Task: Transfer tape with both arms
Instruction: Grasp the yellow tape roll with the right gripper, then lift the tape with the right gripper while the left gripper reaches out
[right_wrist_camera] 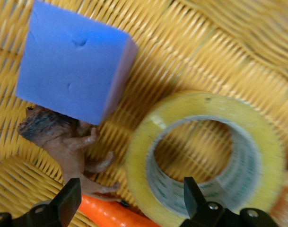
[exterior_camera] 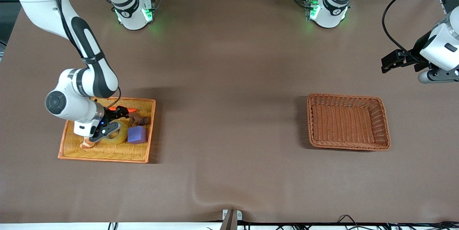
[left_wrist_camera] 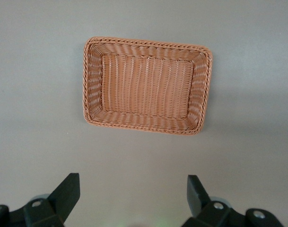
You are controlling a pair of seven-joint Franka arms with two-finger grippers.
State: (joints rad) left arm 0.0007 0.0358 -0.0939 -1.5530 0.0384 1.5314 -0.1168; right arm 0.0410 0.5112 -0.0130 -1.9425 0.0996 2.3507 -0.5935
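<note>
Tape point(right_wrist_camera: 205, 156) lies flat in yellow tray point(exterior_camera: 71, 151), hole up.

yellowish tape point(right_wrist_camera: 205, 156) flat in yellow tray point(right_wrist_camera: 191, 42).

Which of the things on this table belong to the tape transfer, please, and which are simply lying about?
Part of the job:
- tape, in the yellow tray
- right end effector, open, down over the tape
- left end effector, open, waiting above the table by the brown basket

Lying about, all in the tray:
- purple cube
- brown toy animal
- orange item
</note>
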